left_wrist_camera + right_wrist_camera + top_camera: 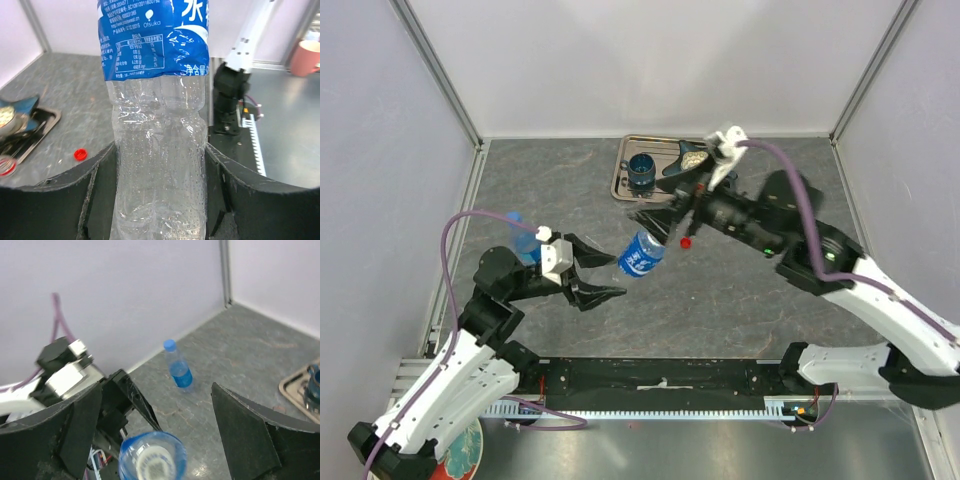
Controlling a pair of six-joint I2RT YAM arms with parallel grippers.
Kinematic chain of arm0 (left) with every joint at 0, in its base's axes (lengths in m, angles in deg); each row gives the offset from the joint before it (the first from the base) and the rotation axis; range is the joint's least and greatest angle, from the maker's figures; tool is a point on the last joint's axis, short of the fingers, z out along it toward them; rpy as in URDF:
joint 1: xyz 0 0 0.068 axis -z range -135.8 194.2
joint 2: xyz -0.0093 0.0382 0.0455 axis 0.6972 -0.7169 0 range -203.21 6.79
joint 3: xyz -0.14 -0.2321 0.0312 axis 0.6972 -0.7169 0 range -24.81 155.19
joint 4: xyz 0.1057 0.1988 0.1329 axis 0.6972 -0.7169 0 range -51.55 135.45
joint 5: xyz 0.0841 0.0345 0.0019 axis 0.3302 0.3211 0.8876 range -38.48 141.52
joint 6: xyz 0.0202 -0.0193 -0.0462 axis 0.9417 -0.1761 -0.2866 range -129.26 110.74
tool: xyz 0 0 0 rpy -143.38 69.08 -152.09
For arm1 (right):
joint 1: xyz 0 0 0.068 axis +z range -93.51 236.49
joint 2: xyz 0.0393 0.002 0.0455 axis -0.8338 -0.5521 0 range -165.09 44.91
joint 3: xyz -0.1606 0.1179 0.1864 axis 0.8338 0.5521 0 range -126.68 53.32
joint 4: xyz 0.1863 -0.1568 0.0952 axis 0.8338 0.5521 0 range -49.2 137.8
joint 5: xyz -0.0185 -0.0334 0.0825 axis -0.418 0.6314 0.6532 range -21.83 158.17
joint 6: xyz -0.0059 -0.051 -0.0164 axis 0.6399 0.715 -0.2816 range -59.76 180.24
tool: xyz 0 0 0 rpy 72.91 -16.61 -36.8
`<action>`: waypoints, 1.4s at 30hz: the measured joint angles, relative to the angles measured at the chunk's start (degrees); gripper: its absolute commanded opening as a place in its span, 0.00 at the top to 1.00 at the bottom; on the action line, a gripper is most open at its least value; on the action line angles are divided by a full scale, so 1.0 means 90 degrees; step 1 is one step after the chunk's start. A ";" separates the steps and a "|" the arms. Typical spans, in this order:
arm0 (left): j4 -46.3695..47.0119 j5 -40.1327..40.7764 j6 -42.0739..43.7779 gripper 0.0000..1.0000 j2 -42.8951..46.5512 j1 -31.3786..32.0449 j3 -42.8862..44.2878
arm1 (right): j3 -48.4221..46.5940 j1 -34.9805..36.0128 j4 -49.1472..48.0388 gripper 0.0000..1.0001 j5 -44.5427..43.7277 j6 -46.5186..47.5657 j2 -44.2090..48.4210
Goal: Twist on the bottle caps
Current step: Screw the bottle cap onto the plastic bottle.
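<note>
**Labelled bottle held aloft by the left jaws; right jaws spread wide about its neck**

The labelled bottle (642, 253) is held off the tabletop (720, 300), near its centre, by the left gripper (621, 277); the clear lower body is clamped between the two jaws, and both of its sides are touched by them in the left wrist view; the bottle is tilted, with its neck pointed toward 1 o'clock. The right gripper (156, 390) is placed at that neck end; its jaws are spread wide, one on either side of the bottle's top, and nothing is touched by them. The neck's end is seen from above in the right wrist view; whether a cap is on it, and how far it has been screwed down if so, cannot be told.

A red cap (688, 241) is seen lying on the tabletop at 3 o'clock of the held bottle's neck, below the right gripper; it is gripped by nothing. A second bottle (178, 369) is stood upright toward 9 o'clock of the tabletop, beyond the left arm and well apart from the held one; a blue cap (170, 345) is carried on its neck.

At 12 o'clock a metal tray (623, 180) is set against the back wall; a dark blue cup (642, 170) is stood in its left half; the rest of its contents is partly hidden by the right gripper.
</note>
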 measured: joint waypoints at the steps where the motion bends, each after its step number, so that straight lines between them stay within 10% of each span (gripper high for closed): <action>1: 0.0085 -0.0236 -0.0051 0.98 0.0056 -0.0005 0.0000 | 0.0046 -0.0051 -0.0034 0.02 0.0289 0.0143 0.0221; 13: 0.0933 -0.1365 -0.1328 0.98 0.0049 -0.0126 0.0342 | 0.0593 -0.0134 -0.0699 0.12 0.3429 0.1010 0.1634; 42: 0.1406 -0.2382 -0.2135 0.98 -0.0068 -0.0143 0.0967 | 0.0709 -0.0323 -0.2905 0.45 0.5583 -0.0039 0.0464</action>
